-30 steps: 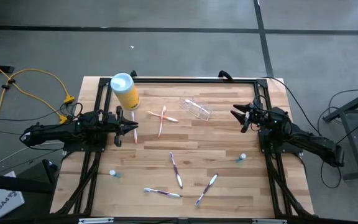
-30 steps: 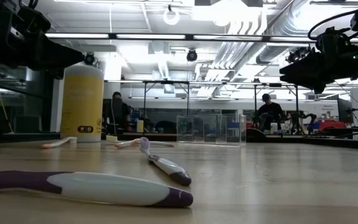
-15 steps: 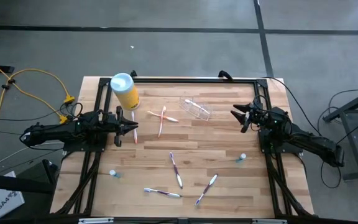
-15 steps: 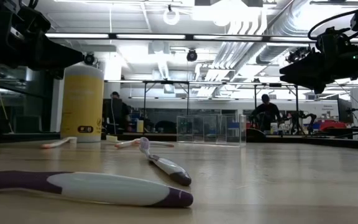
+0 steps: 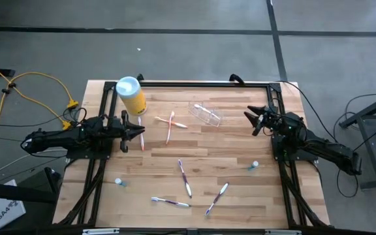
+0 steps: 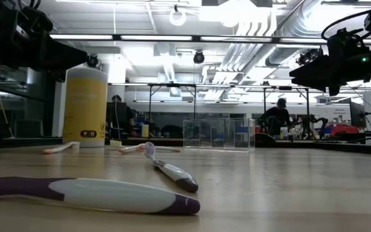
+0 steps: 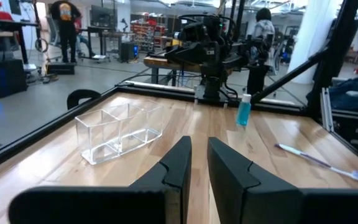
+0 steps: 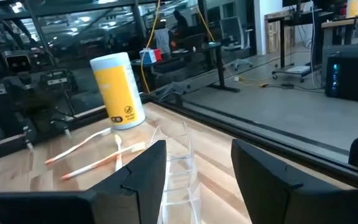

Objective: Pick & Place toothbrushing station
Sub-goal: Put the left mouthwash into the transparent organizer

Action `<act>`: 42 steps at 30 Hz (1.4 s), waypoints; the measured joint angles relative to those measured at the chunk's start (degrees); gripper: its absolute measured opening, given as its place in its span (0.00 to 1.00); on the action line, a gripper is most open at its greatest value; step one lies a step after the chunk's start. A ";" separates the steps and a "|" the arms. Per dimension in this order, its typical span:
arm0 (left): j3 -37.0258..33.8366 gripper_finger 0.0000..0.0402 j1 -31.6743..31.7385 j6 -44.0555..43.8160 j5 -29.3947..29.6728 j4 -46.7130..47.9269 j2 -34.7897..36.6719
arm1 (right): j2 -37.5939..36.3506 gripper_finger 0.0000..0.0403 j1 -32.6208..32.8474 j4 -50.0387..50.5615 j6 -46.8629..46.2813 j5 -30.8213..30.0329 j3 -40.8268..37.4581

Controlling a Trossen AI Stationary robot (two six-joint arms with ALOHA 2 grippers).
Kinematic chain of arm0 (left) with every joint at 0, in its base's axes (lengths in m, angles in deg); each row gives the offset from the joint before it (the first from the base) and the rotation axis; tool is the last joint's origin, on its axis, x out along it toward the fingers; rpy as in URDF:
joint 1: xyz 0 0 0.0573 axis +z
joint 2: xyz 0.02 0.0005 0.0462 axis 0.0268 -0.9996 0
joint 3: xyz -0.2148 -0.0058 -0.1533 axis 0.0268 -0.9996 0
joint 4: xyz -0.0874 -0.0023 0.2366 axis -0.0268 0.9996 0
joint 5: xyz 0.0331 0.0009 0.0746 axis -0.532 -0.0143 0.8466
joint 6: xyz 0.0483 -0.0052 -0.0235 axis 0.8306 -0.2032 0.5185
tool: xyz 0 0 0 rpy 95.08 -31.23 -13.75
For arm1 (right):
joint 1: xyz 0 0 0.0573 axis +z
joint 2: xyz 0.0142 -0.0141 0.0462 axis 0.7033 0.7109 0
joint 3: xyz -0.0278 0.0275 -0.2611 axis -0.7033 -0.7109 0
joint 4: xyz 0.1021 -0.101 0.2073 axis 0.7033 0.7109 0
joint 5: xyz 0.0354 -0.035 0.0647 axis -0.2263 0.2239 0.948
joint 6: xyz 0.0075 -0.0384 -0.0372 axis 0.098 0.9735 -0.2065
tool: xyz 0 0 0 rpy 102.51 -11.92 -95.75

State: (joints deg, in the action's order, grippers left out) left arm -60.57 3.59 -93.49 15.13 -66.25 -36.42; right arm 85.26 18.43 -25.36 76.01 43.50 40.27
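My right claw (image 5: 251,121) hangs above the table (image 5: 234,151) near its right edge, fingers (image 8: 143,171) partly open with nothing between them and nothing touched. It points at the holder (image 5: 206,113), a clear, colourless, compartmented cup standing upright on the far half of the table, just right of centre; claw and holder are apart. In the right wrist view the holder (image 8: 178,168) shows through the gap between my fingers.

My left claw (image 5: 138,132) waits above the table's left side, fingers (image 7: 178,163) nearly together, a narrow slit between them, gripping nothing. A pale toothbrush (image 5: 140,132) lies on the wood under its tip; they do not touch.

A yellow canister (image 5: 132,95) with a pale blue lid stands upright at the far left corner. Two crossed toothbrushes (image 5: 170,124) lie between it and the holder. Three purple-and-white toothbrushes (image 5: 185,177) lie on the near half. One small blue-capped tube (image 5: 254,166) sits near the right edge, another (image 5: 118,183) near the left.
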 joint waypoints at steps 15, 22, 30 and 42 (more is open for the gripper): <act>0.00 0.12 -0.06 -0.83 -1.33 -0.37 0.00 | 0.02 0.43 0.00 -2.26 -1.28 5.23 0.00; 0.00 0.12 -0.06 -9.76 -1.49 -6.52 0.00 | 0.11 0.43 0.02 -9.16 -3.22 15.17 -0.01; 1.18 0.12 0.09 -14.02 1.20 -6.33 -5.82 | 6.14 0.43 0.07 -10.77 -0.87 16.07 2.04; 16.40 0.12 -1.85 -12.61 1.55 -0.04 -31.93 | 14.13 0.43 0.04 -12.02 2.96 14.09 3.28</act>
State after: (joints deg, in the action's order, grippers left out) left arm -44.18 1.74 -106.10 16.68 -66.29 -68.35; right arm 99.39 18.48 -37.38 78.97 57.60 43.55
